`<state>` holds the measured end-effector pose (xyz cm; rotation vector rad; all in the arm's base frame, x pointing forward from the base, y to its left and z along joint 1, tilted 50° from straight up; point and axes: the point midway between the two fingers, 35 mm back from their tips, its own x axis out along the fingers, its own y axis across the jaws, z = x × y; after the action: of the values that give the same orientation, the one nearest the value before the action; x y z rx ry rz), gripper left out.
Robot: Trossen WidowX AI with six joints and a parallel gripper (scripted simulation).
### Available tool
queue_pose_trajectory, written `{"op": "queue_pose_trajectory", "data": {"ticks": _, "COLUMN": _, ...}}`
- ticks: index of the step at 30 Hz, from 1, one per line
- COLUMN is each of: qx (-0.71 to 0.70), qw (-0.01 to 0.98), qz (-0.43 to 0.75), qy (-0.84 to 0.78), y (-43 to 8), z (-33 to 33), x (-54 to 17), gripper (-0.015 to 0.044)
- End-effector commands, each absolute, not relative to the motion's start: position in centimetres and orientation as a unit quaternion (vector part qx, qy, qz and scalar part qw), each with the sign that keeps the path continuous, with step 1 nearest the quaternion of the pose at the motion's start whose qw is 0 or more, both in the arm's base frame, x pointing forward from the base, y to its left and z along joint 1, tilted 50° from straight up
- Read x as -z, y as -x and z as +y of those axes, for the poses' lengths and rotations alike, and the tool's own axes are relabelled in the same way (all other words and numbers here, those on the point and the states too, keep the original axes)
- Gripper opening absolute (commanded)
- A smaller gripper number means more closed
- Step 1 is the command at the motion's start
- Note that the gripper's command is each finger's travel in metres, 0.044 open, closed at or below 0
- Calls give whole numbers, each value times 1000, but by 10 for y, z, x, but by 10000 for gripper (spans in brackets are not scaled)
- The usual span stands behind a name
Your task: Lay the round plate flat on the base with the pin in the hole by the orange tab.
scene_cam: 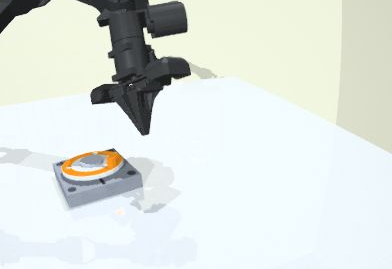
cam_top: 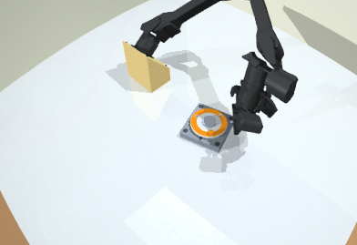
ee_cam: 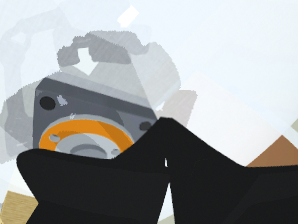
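Note:
The round white plate with an orange ring (cam_top: 194, 123) (scene_cam: 68, 170) (ee_cam: 82, 125) sits around the grey post (cam_top: 209, 121) (scene_cam: 92, 160) on the square grey base (cam_top: 200, 144) (scene_cam: 105, 195) (ee_cam: 95, 95). It looks slightly tilted, with shadow under its near edge in the exterior view. Its orange tab (cam_top: 210, 133) (scene_cam: 114, 161) faces the near side in the top view and the right in the exterior view. The pin and the tab's hole cannot be made out. My gripper (cam_top: 236, 132) (scene_cam: 145, 133) (ee_cam: 165, 123) is shut and empty, pointing down above and beside the base, apart from the plate.
A tan wedge-shaped block (cam_top: 147, 73) (ee_cam: 17, 207) stands by the arm's mount, left of the base in the top view. The base has dark round corner holes and a short dark mark on its near edge. The arm arches over from the block, casting shadows around the base.

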<state>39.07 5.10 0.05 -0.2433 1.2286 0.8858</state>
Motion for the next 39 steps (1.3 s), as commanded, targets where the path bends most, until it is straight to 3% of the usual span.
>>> {"op": "queue_pose_trajectory", "data": {"ticks": 1, "qx": -371, "qw": 683, "qz": 621, "qy": -101, "y": -364, "z": 24, "x": 11, "gripper": 0}}
{"op": "queue_pose_trajectory", "data": {"ticks": 5, "qx": -336, "qw": 641, "qz": 642, "qy": -253, "y": -350, "z": 6, "x": 9, "gripper": 0}}
{"op": "queue_pose_trajectory", "data": {"ticks": 25, "qx": -337, "qw": 641, "qz": 642, "qy": -254, "y": -348, "z": 43, "x": 40, "gripper": 0}}
{"op": "queue_pose_trajectory", "data": {"ticks": 39, "qx": -337, "qw": 641, "qz": 642, "qy": -254, "y": -339, "z": 34, "x": 51, "gripper": 0}}
